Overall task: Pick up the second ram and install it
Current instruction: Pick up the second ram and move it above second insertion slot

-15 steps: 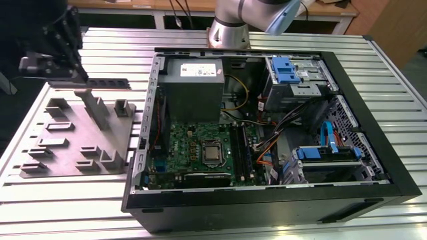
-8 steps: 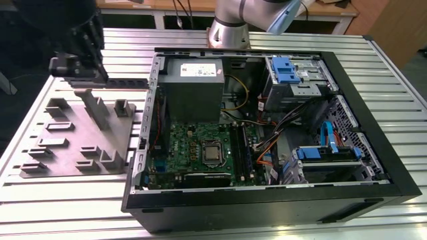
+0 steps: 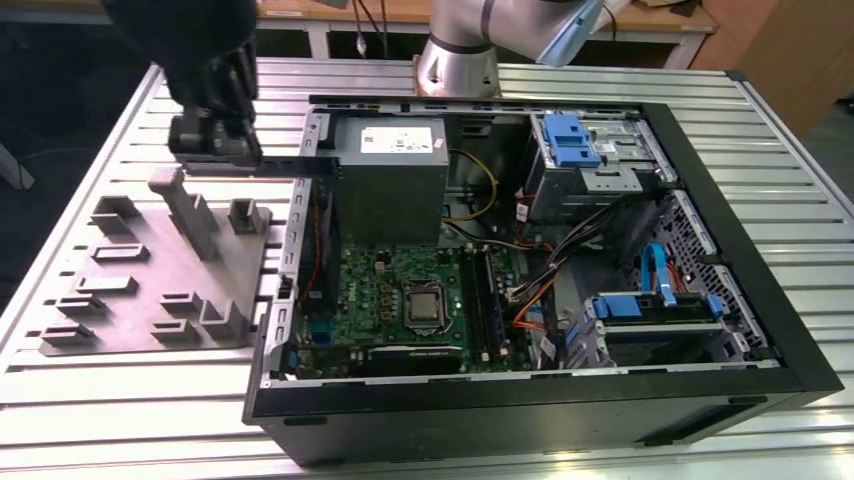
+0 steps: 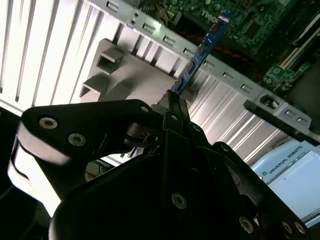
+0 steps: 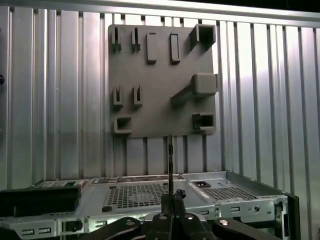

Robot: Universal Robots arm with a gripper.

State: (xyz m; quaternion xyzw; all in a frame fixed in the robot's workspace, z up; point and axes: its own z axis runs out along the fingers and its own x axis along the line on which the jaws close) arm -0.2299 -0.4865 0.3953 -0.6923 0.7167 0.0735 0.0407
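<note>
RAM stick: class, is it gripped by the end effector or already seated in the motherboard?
Gripped. In the second wrist view the RAM stick juts from the shut end effector, apart from the motherboard.

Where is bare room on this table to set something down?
Bare table slats in front of the fixture plate and at the exterior view's right of the computer case. Crowded: inside the case, cables and drive bays. The gripper holds a ram stick.

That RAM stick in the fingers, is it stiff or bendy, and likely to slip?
Probably stiff: the RAM stick juts straight from the fingers without sagging. Likely light, being a thin board. Gripped at one end only, it might pivot if bumped.
</note>
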